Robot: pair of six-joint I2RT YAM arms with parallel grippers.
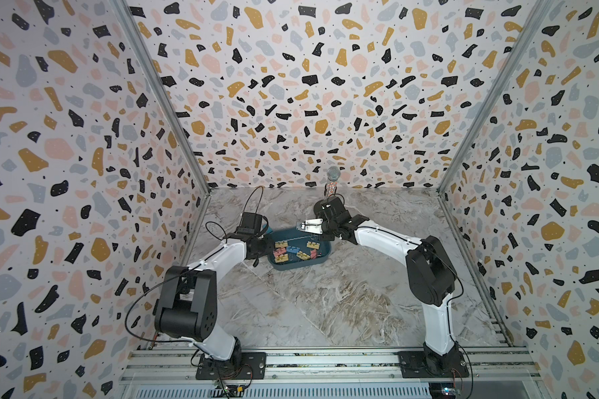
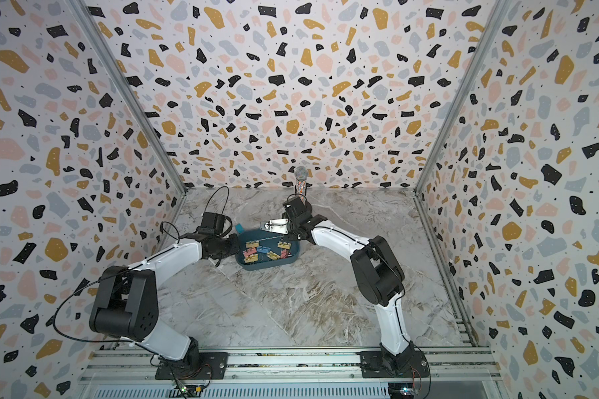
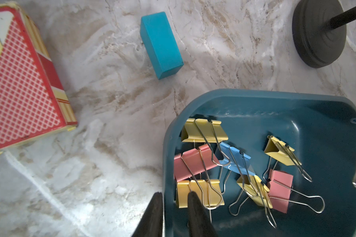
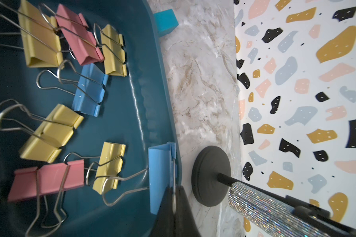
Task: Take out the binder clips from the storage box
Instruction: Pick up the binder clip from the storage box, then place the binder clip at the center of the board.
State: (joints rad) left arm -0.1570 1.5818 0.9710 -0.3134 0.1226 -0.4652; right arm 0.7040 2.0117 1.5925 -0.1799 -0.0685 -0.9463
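Mid-frame in both top views, storage box [image 1: 301, 266] [image 2: 267, 266] sits on the worktop [image 1: 325, 304], binder clips [image 1: 293, 249] loose inside. Left arm [image 1: 222, 254] and right arm [image 1: 381, 238] rise from the lower edge, elbows bent high, forearms angled inward. The left wrist is at the box's left wall and the right wrist is over its upper rim.

Left wrist view, bottom centre: left pincer [image 3: 174, 197] is part open across the box wall, one finger outside, one inside. Probably bracing the box so it can't slide. Seven clips are tangled on the box floor, lower right.

Right wrist view, bottom centre: right pincer [image 4: 174, 203] is clenched on the thin wire handle of a blue clip [image 4: 160, 174]. The handle is likely the easiest part to pinch. That clip hangs from the pincer, not yet out.
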